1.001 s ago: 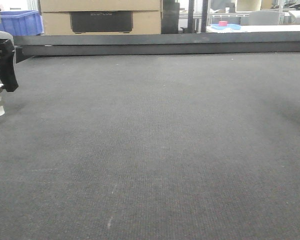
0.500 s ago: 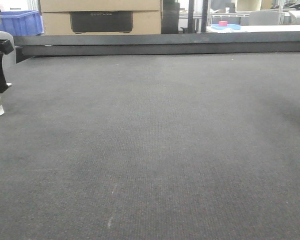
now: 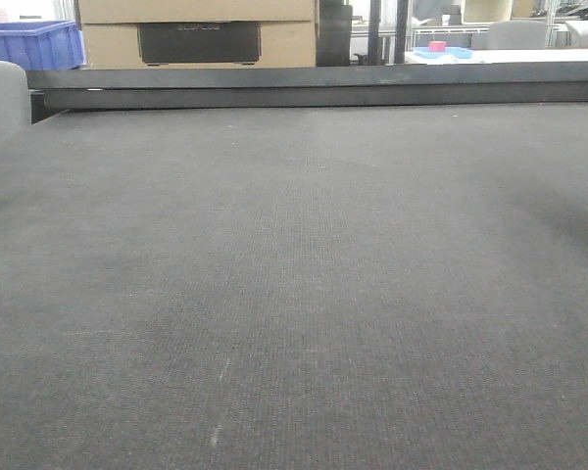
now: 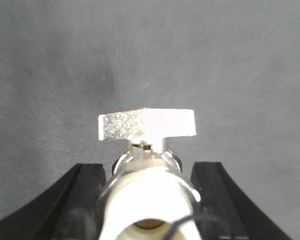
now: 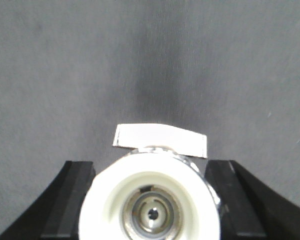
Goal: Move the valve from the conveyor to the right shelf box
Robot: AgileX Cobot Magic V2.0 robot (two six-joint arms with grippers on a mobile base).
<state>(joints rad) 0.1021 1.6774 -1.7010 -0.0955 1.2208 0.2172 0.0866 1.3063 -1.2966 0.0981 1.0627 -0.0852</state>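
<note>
In the left wrist view my left gripper (image 4: 147, 170) is shut on a valve (image 4: 150, 200) with a chrome body, a white end and a flat silver handle (image 4: 146, 124); black fingers (image 4: 77, 200) press both its sides. The right wrist view shows my right gripper (image 5: 151, 165) shut on a second valve (image 5: 151, 205), whose white round end faces the camera under a white handle (image 5: 160, 140). The dark grey conveyor (image 3: 304, 274) fills the front view, with neither gripper on it. Only a grey piece of the left arm (image 3: 0, 98) shows at the left edge. The right shelf box is out of view.
Behind the belt's black far rim (image 3: 323, 88) stand a blue bin (image 3: 34, 41), a cardboard box (image 3: 196, 34) and dark posts (image 3: 387, 29). A pink item on a blue tray (image 3: 439, 49) lies at the back right.
In the front view my left gripper with its valve has slid out past the left edge; only a grey arm part remains there.
</note>
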